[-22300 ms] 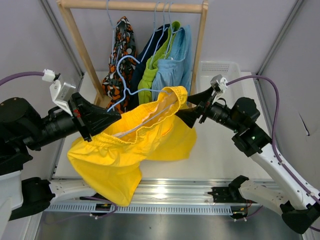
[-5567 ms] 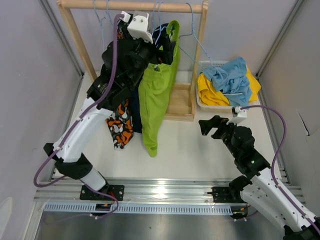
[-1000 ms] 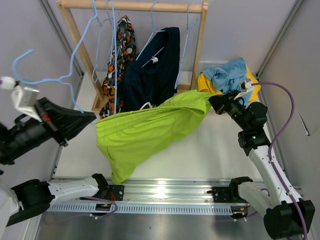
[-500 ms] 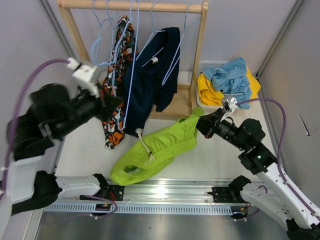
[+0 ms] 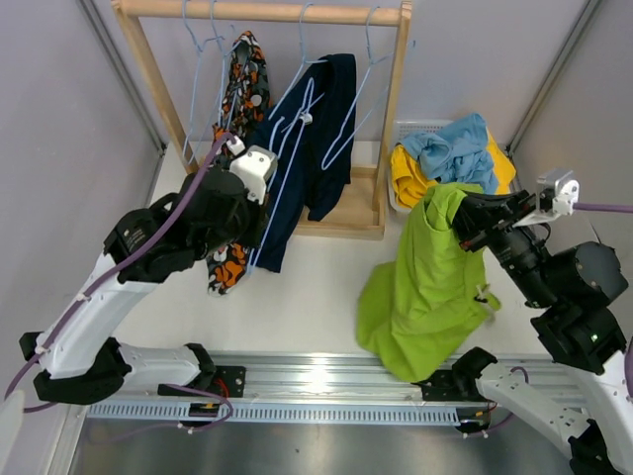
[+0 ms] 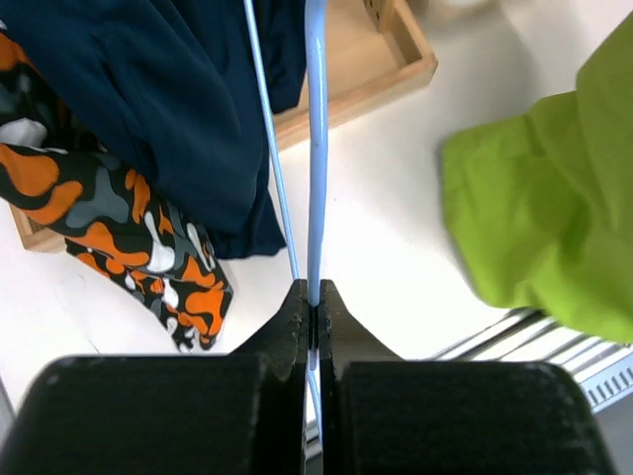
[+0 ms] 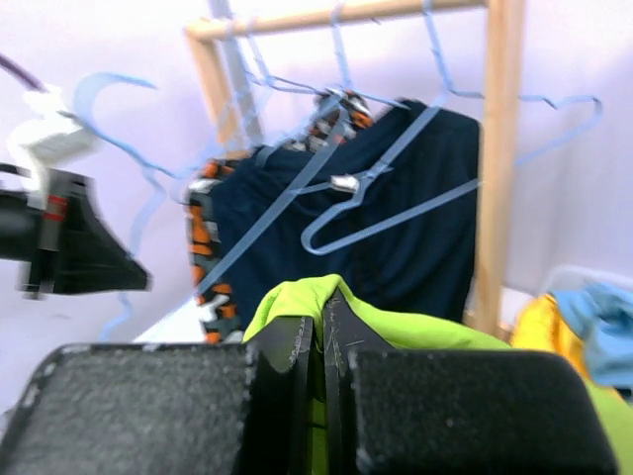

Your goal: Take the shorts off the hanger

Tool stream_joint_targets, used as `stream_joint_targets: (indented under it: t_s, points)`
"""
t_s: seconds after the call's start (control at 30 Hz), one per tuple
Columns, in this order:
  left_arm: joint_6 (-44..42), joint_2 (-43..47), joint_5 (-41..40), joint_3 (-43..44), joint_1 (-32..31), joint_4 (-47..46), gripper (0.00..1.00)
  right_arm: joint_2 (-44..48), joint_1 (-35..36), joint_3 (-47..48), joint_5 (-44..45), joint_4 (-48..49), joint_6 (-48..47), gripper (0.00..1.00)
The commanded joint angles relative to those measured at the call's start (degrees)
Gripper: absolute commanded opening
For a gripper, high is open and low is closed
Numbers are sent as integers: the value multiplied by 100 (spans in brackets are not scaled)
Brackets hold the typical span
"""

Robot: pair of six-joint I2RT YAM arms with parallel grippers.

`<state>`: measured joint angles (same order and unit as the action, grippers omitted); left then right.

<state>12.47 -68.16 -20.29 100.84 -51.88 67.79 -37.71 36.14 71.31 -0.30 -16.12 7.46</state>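
- White tabletop [image 5: 326, 287] between grey side walls; a wooden rack [image 5: 396, 109] stands at its far side, and a white basket [image 5: 420, 129] sits just right of the rack.
- I find the lime green shorts [image 5: 425, 287] off the rack. They hang from the right gripper [image 7: 324, 332], raised above the table's right half in front of the basket. Their lower part drapes down towards the near edge.
- Right jaws are closed, with a fold of the green fabric pinched between them.
- The left gripper [image 6: 312, 317] is clamped on a bare light blue hanger [image 6: 316, 148]; its jaws are pressed tight against the wire.
- From above, that hanger slants across the front of the navy shorts [image 5: 321, 148]. I cannot tell whether its hook sits on the rail.
- The navy shorts hang from the rack's top rail on their own hanger.
- The patterned shorts [image 5: 242, 89], in orange, black and white, hang just to their left.
- The yellow shorts [image 5: 407, 178] and the light blue shorts [image 5: 453, 153] lie heaped together in the basket, blue on top.
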Motion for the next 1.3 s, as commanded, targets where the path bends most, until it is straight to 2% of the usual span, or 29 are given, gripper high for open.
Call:
stream_joint_targets:
  t_s: [0.0, 0.13, 0.27, 0.3, 0.33, 0.37, 0.4, 0.43, 0.47, 0.5, 0.57, 0.6, 0.63, 0.73, 0.8, 0.93, 1.0, 1.07, 1.1, 1.17, 1.2, 1.27]
  points:
    - [-121, -82, 60, 331, 168, -669, 0, -306, 7, 120, 661, 91, -228, 0]
    - [-490, -959, 429, 1233, 494, -960, 0, -473, 7, 155, 881, 214, -263, 0]
    - [-728, -2085, 868, 2508, 845, -1013, 0, -955, -80, 348, 1795, 898, -719, 0]
    - [-746, -2348, 965, 2772, 950, -926, 0, -1209, -185, 758, 1753, 1013, -938, 0]
    - [-789, -2612, 1157, 3619, 986, -865, 0, -1490, -543, 1084, 1596, 945, -1035, 0]
    - [-807, -3093, 1203, 3888, 1030, -803, 0, -2102, -834, 1452, 1342, 709, -976, 0]
    - [-816, -3263, 1229, 4300, 1091, -785, 0, -2396, -1150, 2187, 730, 620, -879, 0]
    - [-816, -3361, 1264, 4347, 1136, -872, 0, -2668, -1780, 2534, 463, 575, -774, 0]
    - [-781, -3431, 1378, 4313, 1197, -1099, 0, -3184, -2090, 2885, 208, 566, -425, 0]
    - [-703, -3441, 1396, 4217, 1328, -1214, 0, -3442, -2328, 3611, -134, 566, -334, 0]
    - [-615, -3432, 1536, 4033, 1504, -1477, 0, -4291, -2785, 4423, -338, 557, -228, 0]
    - [-588, -3423, 1555, 4014, 1549, -1549, 0, -4601, -2884, 4862, -366, 531, -254, 0]
    - [-570, -3432, 1581, 3997, 1566, -1584, 0, -4918, -2945, 5736, -366, 513, -289, 0]
    - [-579, -3467, 1695, 4032, 1663, -1681, 0, -6105, -3069, 7162, -270, 697, -421, 0]
    - [-588, -3467, 1757, 4014, 1742, -1681, 0, -6745, -3130, 7510, -155, 1030, -491, 0]
    - [-640, -3476, 1897, 3891, 1848, -1716, 0, -7310, -3201, 7240, 238, 1786, -685, 0]
    - [-658, -3493, 1933, 3882, 1865, -1760, 0, -7478, -3253, 6741, 565, 1919, -720, 0]
    - [-641, -3563, 1976, 3865, 1865, -1848, 0, -7557, -3289, 6074, 705, 2242, -676, 0]
    - [-614, -3599, 1985, 3899, 1865, -1874, 0, -7558, -3289, 5244, 985, 2401, -650, 0]
    - [-579, -3773, 2029, 4127, 1865, -1866, 0, -7619, -3289, 4483, 1433, 2752, -457, 0]
    - [-562, -3836, 2151, 4207, 1865, -1857, 0, -7715, -3298, 4062, 2001, 2737, -387, 0]
    - [-544, -3924, 2188, 4400, 1865, -1839, 0, -8126, -3359, 3996, 2636, 2170, -28, 0]
